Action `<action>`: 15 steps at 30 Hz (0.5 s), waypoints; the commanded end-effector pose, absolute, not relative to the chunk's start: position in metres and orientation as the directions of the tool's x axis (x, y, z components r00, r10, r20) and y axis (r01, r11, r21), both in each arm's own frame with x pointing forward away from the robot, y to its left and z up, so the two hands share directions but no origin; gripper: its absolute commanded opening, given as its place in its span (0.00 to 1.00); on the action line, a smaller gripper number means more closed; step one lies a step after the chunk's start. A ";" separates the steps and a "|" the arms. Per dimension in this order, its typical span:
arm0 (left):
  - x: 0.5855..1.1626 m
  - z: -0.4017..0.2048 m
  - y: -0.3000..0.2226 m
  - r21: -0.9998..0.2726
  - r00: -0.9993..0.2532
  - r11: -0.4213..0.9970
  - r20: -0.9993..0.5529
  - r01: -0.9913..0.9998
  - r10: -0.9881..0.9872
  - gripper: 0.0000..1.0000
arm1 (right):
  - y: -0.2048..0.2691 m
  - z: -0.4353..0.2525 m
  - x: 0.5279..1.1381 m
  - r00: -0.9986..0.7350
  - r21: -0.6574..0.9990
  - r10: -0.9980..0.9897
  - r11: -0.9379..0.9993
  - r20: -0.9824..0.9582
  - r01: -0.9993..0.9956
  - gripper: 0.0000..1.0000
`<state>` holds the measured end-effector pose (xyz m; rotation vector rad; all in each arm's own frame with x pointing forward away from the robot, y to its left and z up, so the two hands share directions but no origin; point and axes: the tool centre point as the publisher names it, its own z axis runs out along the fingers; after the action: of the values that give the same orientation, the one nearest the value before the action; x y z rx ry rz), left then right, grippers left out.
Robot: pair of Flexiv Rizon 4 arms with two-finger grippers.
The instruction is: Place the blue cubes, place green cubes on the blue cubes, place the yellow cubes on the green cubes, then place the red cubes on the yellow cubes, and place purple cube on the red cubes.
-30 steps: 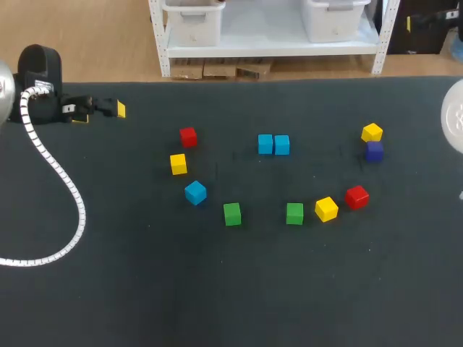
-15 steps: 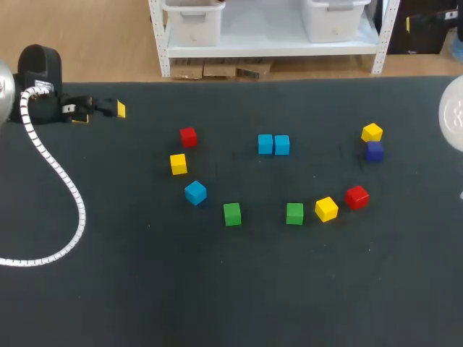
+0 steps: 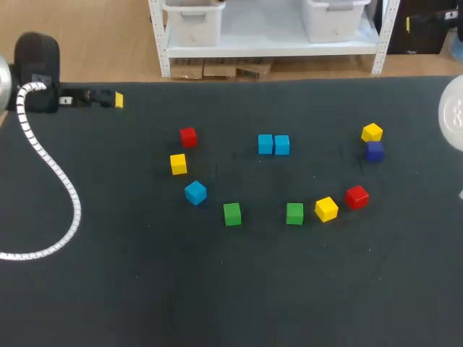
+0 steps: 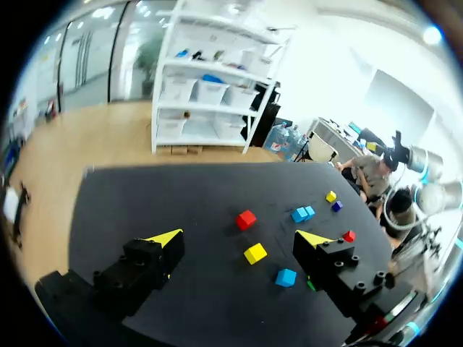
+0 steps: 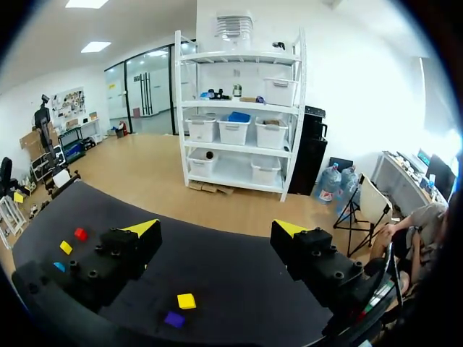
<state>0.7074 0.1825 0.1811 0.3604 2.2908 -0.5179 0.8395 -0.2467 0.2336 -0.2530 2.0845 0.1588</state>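
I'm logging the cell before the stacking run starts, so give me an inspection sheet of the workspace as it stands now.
Surface: dark table, flat.
Job's things: three blue cubes, two touching side by side; two green cubes; three yellow cubes; two red cubes; purple cube close beside a yellow one; none stacked.
Clutter: nothing seen.
End effectors: left end effector open, empty, over the table's far left edge; right end effector open, empty.
Cables: white spiral conduit looped on the table's left side.
Surroundings: nothing seen reaching over the table.
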 end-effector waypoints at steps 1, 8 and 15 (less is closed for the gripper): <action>0.699 0.213 0.183 -0.143 -0.714 0.912 -0.673 0.383 0.194 1.00 | -0.247 0.234 0.840 -0.488 0.010 -0.115 0.969 -0.865 -0.246 1.00; 0.686 0.220 0.166 0.109 -0.711 0.899 -0.575 0.424 0.405 1.00 | -0.247 0.234 0.840 -0.488 0.010 -0.115 0.969 -0.865 -0.246 1.00; 0.678 0.198 0.130 0.182 -0.690 0.826 -0.472 0.533 0.549 1.00 | -0.247 0.234 0.840 -0.488 0.010 -0.115 0.969 -0.865 -0.246 1.00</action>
<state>0.6670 0.1479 0.2036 0.7766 2.3621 -0.1696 0.8396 -0.2467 0.2335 -0.2533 2.0846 0.1589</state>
